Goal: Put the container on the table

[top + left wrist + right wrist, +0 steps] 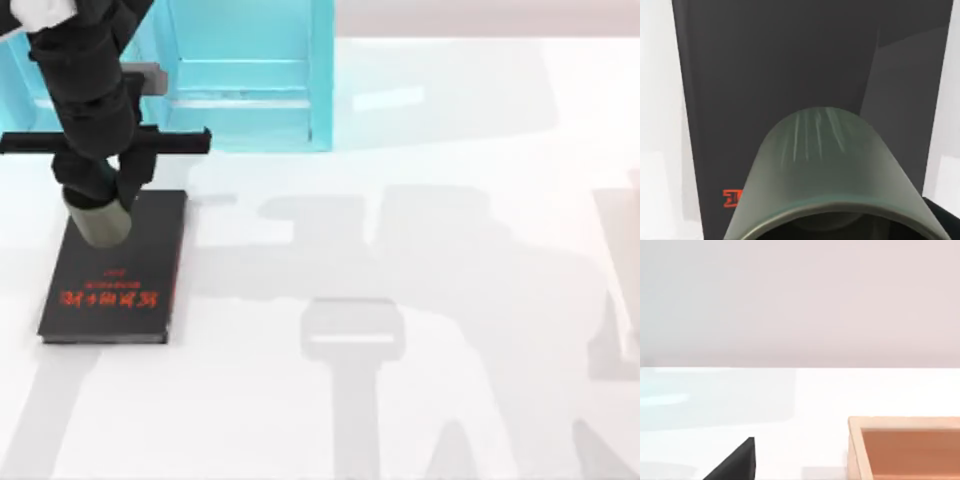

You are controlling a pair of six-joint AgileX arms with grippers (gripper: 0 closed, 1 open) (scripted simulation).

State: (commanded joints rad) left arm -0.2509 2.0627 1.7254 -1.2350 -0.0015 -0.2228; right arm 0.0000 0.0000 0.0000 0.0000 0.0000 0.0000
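Top view: the left arm reaches down over the far left part of the table (420,400), ahead of the turquoise shelf unit (250,70) that stands at the far edge.
Left gripper (105,205): it sits over the far end of the black book (115,270), with the container (100,222) at its tip; the jaws appear to pinch the cup, though the dark fingers merge with the arm from above.
Container: an olive-brown cup, held over the book's far end, near the book's left edge; whether its base touches the cover or hangs above it, I cannot tell.
Black book: flat on the table near the left edge, red lettering toward its near end.
Left wrist view: the container (827,175) looms close, its curved wall and dark hollow mouth visible, with the book's cover (775,75) behind it and a scrap of red lettering (732,198) beside the cup, details that the overhead camera does not give.
Right wrist view: a pale wooden box (905,447) with an orange-brown inside stands on the white table, and a black wedge (737,462) juts in nearby; what the wedge is, I cannot tell.
Right gripper: jaw state cannot be told.
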